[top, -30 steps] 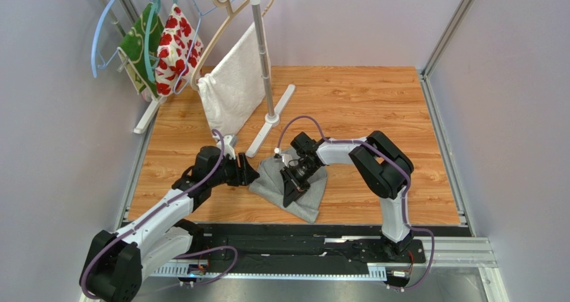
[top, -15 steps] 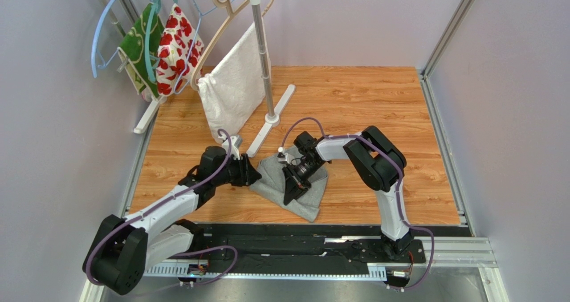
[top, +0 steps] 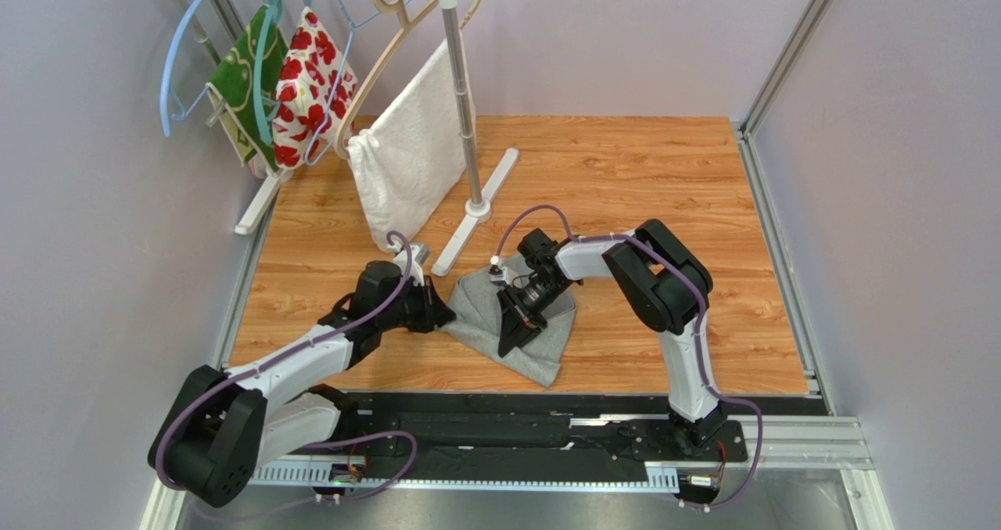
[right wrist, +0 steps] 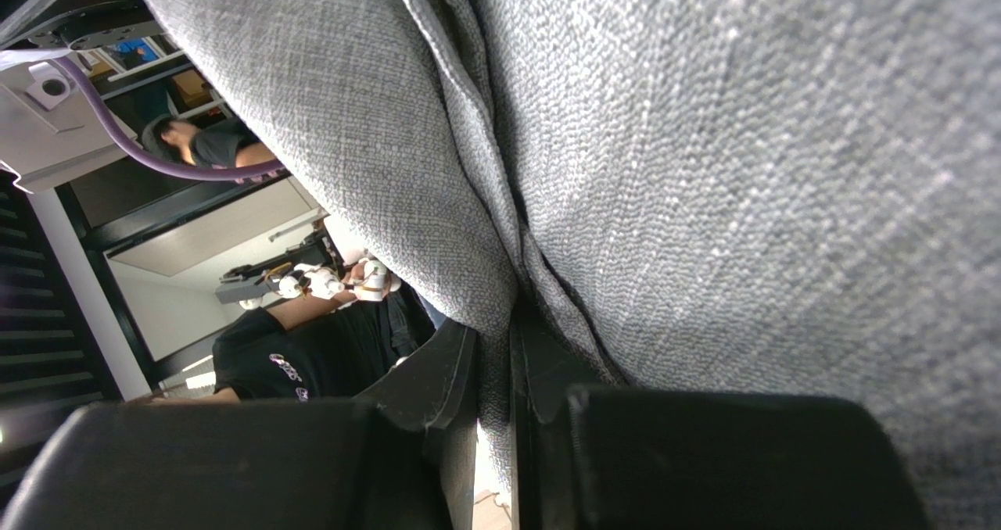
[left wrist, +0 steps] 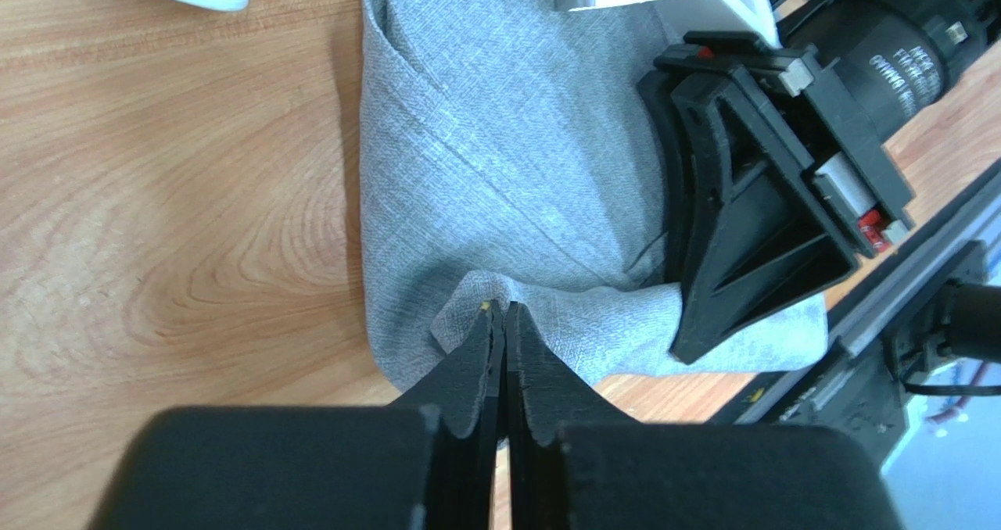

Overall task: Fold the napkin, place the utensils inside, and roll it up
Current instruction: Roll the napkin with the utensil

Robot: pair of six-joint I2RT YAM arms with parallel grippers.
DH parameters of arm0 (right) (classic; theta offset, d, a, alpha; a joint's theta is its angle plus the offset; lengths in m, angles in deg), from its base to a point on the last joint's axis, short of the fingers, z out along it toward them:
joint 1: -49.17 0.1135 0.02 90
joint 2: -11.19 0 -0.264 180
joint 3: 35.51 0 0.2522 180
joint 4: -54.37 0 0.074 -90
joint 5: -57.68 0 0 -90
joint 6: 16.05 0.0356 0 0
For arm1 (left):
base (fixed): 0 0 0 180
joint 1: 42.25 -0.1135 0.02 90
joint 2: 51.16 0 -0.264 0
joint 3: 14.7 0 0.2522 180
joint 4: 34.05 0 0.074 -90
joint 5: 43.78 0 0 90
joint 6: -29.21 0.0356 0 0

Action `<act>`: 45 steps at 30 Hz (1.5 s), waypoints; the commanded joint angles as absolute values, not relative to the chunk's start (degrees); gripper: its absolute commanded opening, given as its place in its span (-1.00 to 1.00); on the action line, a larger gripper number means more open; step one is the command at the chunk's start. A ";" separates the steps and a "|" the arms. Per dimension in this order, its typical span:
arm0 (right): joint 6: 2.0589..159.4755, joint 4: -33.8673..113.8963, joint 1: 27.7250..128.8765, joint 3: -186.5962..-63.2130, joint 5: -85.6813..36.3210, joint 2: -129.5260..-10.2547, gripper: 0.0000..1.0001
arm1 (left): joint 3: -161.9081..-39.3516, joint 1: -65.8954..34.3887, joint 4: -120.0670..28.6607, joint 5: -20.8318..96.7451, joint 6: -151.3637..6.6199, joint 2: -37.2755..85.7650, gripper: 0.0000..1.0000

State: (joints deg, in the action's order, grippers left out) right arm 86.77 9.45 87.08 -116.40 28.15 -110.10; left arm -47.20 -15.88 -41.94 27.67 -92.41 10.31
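The grey napkin (top: pixel 535 352) lies crumpled on the wooden table near its front edge. My left gripper (top: pixel 445 317) is at the napkin's left edge. In the left wrist view its jaws (left wrist: pixel 505 310) are pressed together on a small raised pucker of the napkin (left wrist: pixel 505 143). My right gripper (top: pixel 506 345) lies over the cloth's middle, fingers pointing toward the near edge, and also shows in the left wrist view (left wrist: pixel 687 345). In the right wrist view it (right wrist: pixel 508 319) is shut on a fold of the napkin (right wrist: pixel 729 143). The utensils are out of view.
A metal clothes rack (top: pixel 461 96) stands at the back left with a white towel (top: pixel 405 155) and hangers carrying flowered cloths (top: pixel 308 79). Its white foot (top: pixel 476 210) rests just behind the napkin. A black rail (top: pixel 529 430) runs along the near edge.
My left gripper has lowered slightly at the napkin's left edge and closed from open to shut. The right gripper has shifted only slightly and keeps its grip.
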 commanded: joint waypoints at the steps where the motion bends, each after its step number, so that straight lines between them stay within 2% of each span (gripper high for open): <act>1: 85.99 12.84 86.00 -117.12 18.13 -110.46 -0.84 | -47.88 -15.53 -40.60 27.93 -92.17 12.64 -1.00; 5: 86.43 12.40 86.00 -117.91 18.39 -107.12 -0.26 | -51.39 -15.53 -45.59 31.62 -91.91 16.51 -1.00; 8: 86.61 11.35 86.09 -118.70 18.13 -104.30 -0.07 | -54.56 -15.53 -47.63 33.65 -91.73 20.28 -1.00; 13: 85.82 8.80 86.00 -119.93 15.06 -99.74 0.04 | -58.51 -15.53 -50.79 33.65 -91.82 25.65 -1.00; 19: 84.15 13.25 89.32 -115.02 1.63 -88.49 0.08 | -61.50 -15.53 -54.39 34.53 -91.73 28.90 -1.00; 21: 84.24 15.37 91.44 -113.00 -6.63 -83.50 0.08 | -62.30 -15.53 -54.75 34.62 -91.73 30.22 -1.00; 22: 84.15 17.65 94.23 -110.55 -13.53 -81.73 0.08 | -62.65 -15.53 -55.01 34.62 -91.90 30.75 -1.00; 24: 82.66 20.73 99.93 -108.34 -19.98 -77.95 0.09 | -63.61 -15.62 -55.63 34.53 -92.08 32.33 -1.00; 25: 82.13 21.70 102.15 -105.98 -27.67 -77.15 0.09 | -63.96 -15.62 -55.89 34.44 -91.99 32.86 -1.00; 28: 80.20 25.57 109.45 -102.46 -40.18 -75.82 0.11 | -65.28 -15.71 -56.68 33.74 -91.64 34.79 -1.00; 35: 74.13 31.91 118.60 -99.72 -53.31 -78.89 0.12 | -67.48 -15.97 -58.35 33.04 -90.59 36.64 -1.00; 45: 71.84 32.18 120.98 -100.33 -54.73 -86.80 0.09 | -68.10 -16.24 -59.14 32.77 -89.97 36.99 -1.00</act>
